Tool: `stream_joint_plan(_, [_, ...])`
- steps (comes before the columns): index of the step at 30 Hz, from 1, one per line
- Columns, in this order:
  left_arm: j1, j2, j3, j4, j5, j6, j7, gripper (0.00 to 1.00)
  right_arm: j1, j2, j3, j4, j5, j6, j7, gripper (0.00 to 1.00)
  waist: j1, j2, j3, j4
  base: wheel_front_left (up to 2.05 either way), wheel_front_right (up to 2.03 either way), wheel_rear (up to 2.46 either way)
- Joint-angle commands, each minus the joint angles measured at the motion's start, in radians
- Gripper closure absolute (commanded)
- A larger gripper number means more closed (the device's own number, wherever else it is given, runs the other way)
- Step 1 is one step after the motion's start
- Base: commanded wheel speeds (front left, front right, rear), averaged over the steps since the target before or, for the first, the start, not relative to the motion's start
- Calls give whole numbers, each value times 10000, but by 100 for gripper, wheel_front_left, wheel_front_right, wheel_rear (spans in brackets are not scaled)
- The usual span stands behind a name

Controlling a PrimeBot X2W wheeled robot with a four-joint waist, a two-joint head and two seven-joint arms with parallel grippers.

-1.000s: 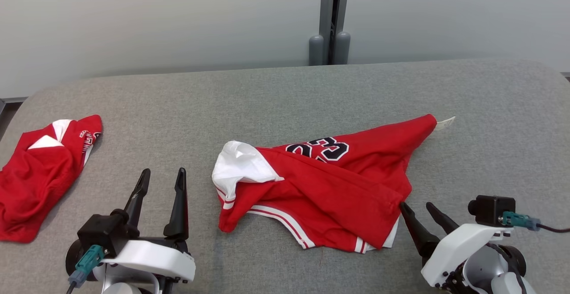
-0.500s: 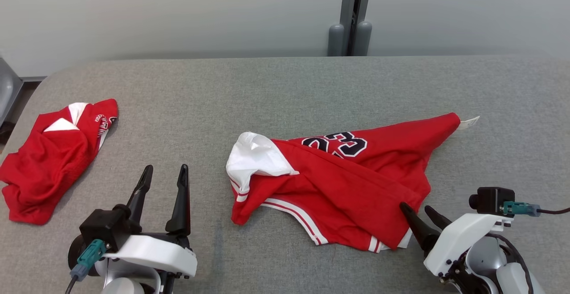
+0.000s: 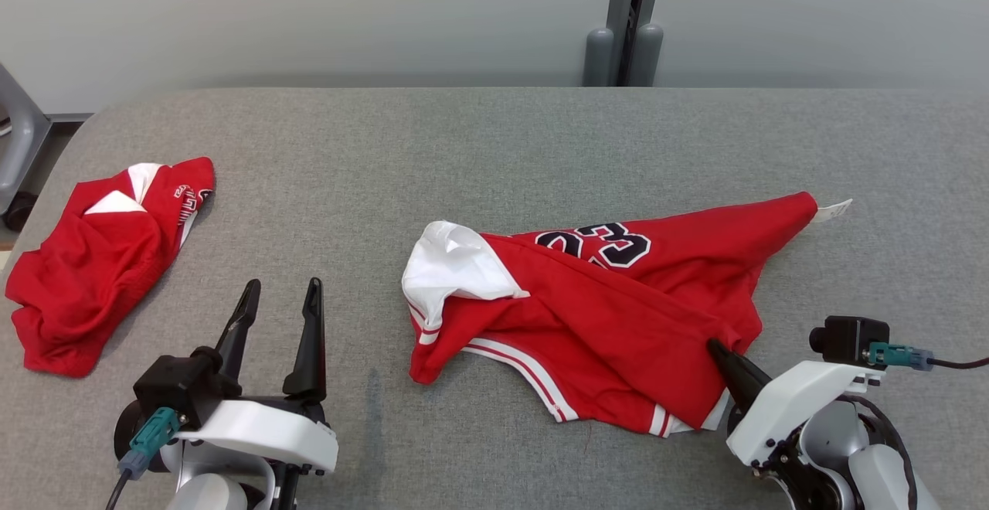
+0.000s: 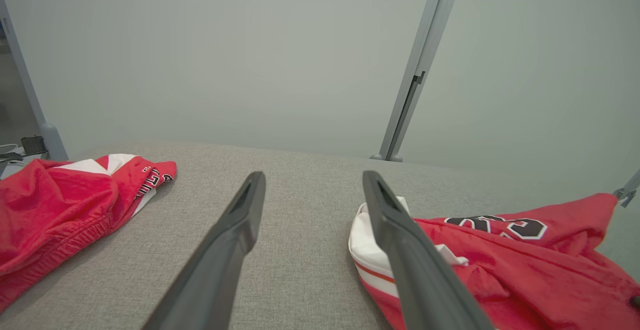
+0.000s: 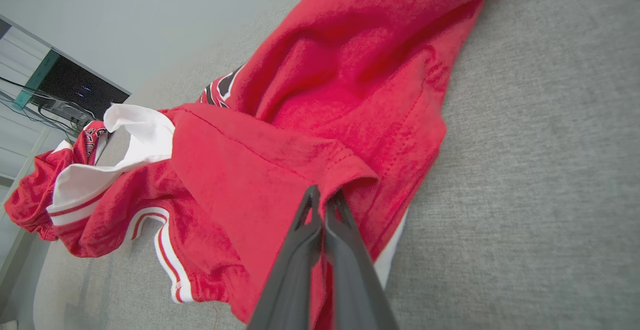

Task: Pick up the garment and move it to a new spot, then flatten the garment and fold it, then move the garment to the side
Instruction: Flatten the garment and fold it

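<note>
The right end effector (image 5: 325,195), its two dark fingers pressed together, pinches a raised fold of the red jersey (image 3: 618,317) at the garment's right side, close to the desk's near edge. The jersey lies crumpled just right of the middle of the grey desk (image 3: 494,147). A dark "23" outlined in white shows on its far part, and white lining is turned out at its left end. Red-and-white striped trim runs along its near hem, and a small white tag (image 3: 834,209) sticks out at its far right corner. The left end effector (image 3: 278,294) is poised over bare desk to the left of the jersey, fingers wide apart and holding nothing, pointing toward the far edge. A second red garment (image 3: 93,263) lies bunched by the desk's left edge, well apart from the jersey. A grey post (image 3: 630,23) stands against the pale wall behind the far edge.
</note>
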Motion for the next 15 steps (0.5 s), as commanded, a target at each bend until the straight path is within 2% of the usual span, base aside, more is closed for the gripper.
stream_joint_plan(1, [-80, 44, 22, 14, -60, -18, -42, 0, -88, -49, -3, -76, 32, 17, -109, 100, 0, 0, -19, -17, 0, 0, 0])
stream_joint_plan(9, [98, 50, -13, 45, -107, 80, 14, 0, 195, -60, 41, -1405, 444, 17, -140, 100, 0, 0, -293, -347, 0, 0, 0])
stream_joint_plan(15, [201, 52, -18, 104, -207, 73, 26, 0, 689, -620, -418, -3038, 685, 15, 467, 100, 0, 0, -425, -610, 0, 0, 0])
